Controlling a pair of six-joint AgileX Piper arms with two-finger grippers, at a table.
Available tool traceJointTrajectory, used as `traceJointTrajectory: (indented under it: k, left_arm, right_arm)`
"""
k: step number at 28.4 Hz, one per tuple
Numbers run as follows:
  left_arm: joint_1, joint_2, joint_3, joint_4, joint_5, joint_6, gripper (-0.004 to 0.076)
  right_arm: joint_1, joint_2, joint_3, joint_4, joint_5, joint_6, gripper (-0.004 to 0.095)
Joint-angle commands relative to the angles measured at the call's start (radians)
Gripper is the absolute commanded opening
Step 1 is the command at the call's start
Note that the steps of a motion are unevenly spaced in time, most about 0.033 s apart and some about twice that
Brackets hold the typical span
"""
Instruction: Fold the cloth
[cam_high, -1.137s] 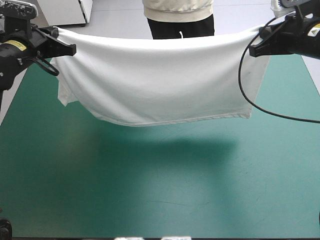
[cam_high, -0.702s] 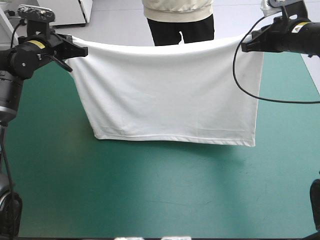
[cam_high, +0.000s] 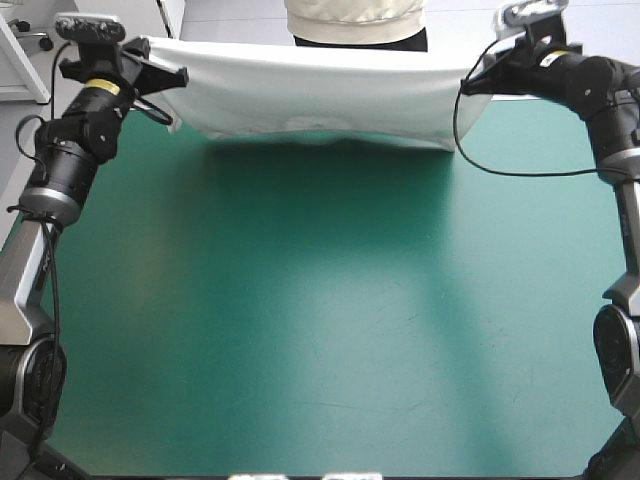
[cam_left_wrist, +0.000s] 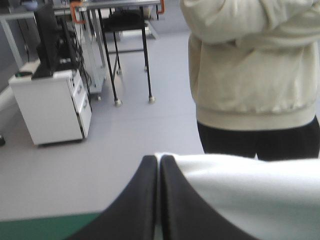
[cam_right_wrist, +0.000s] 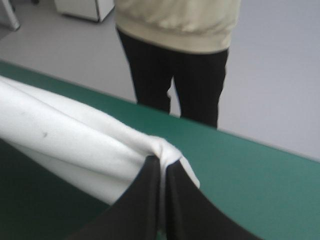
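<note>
The white rectangular cloth hangs stretched in the air as a wide, shallow band over the far edge of the table, whose teal-green cover (cam_high: 320, 300) lies bare in front of it. The left gripper (cam_high: 178, 76), with its two broad black fin-shaped fingers, pinches one upper corner of the cloth. The right gripper (cam_high: 470, 88) pinches the opposite corner, so the top edge runs almost straight between them with a slight sag. The lower edge droops in soft wrinkles near the middle, and a dark shadow (cam_high: 330, 170) falls on the cover just below it; whether the fabric touches the table cannot be told. In the left wrist view the fingers (cam_left_wrist: 172, 200) press together into a narrow arch, and the white fabric spreads away from between them to one side. In the right wrist view the fingers are likewise nearly closed, a small puckered fold of fabric is gripped at their tips, and the rest trails off as a thick rolled band above the cover.
</note>
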Motion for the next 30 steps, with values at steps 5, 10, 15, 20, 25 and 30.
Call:
traceJointTrajectory:
  k: [5, 10, 15, 20, 25, 30]
  left_arm:
    - [-0.011, -0.127, 0.415, -0.082, -0.192, -0.003, -0.0009]
    - [-0.011, -0.158, 0.541, -0.080, -0.043, 0.002, -0.0009]
    - [-0.011, -0.158, 0.562, -0.080, 0.276, 0.052, -0.0009]
    - [-0.009, -0.158, 0.562, -0.044, 0.542, 0.096, -0.0009]
    - [-0.009, -0.158, 0.572, -0.009, 0.688, 0.096, -0.0009]
    - [-0.009, -0.158, 0.580, 0.006, 0.800, 0.107, -0.0009]
  right_arm:
    - [-0.010, -0.073, 0.347, 0.170, -0.038, -0.157, -0.0011]
    - [-0.010, -0.093, 0.467, 0.163, 0.070, -0.106, -0.0011]
    - [-0.010, -0.122, 0.589, 0.137, 0.158, -0.047, -0.0006]
    - [-0.010, -0.181, 0.678, 0.050, 0.194, 0.020, -0.0005]
    - [-0.010, -0.216, 0.757, -0.008, 0.243, 0.047, -0.0005]
    - [-0.010, -0.267, 0.859, -0.097, 0.239, 0.100, -0.0003]
